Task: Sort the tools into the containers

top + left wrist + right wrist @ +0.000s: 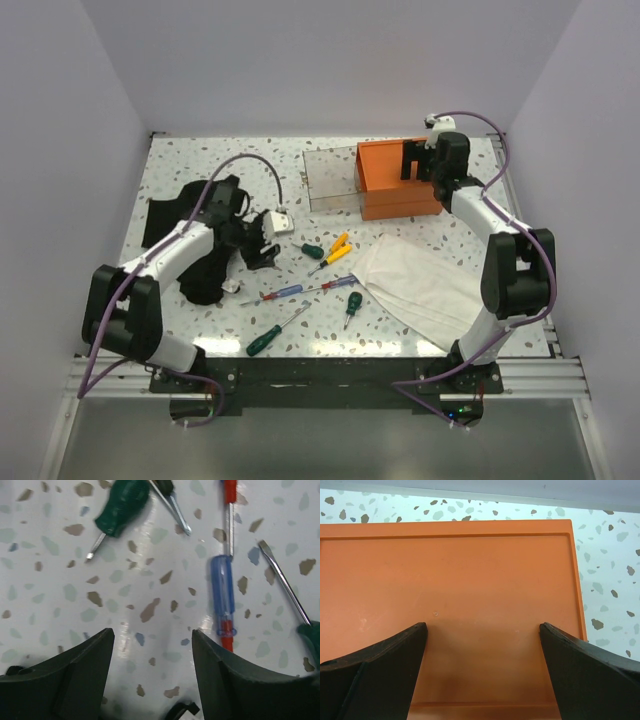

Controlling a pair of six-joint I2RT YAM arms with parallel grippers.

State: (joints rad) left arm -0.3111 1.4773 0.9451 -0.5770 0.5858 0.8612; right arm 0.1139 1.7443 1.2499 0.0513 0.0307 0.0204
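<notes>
The orange box (395, 185) stands at the back right with a clear drawer (330, 180) pulled out to its left. My right gripper (415, 165) hovers open over the box's flat top (450, 570), and nothing sits between its jaws (482, 627). Several screwdrivers lie mid-table: a stubby green one (312, 250), a yellow-handled one (336, 248), a red-and-blue one (285, 292) and a green one (352, 305). My left gripper (262, 252) is low over bare table just left of them. It is open and empty (152, 635), with the blue-and-red screwdriver (222, 600) just right of its right finger.
A crumpled black fabric piece (190, 225) lies under my left arm. A white cloth (420, 280) is spread at the right front. Another green screwdriver (265, 340) lies near the front edge. White walls close in the table on three sides.
</notes>
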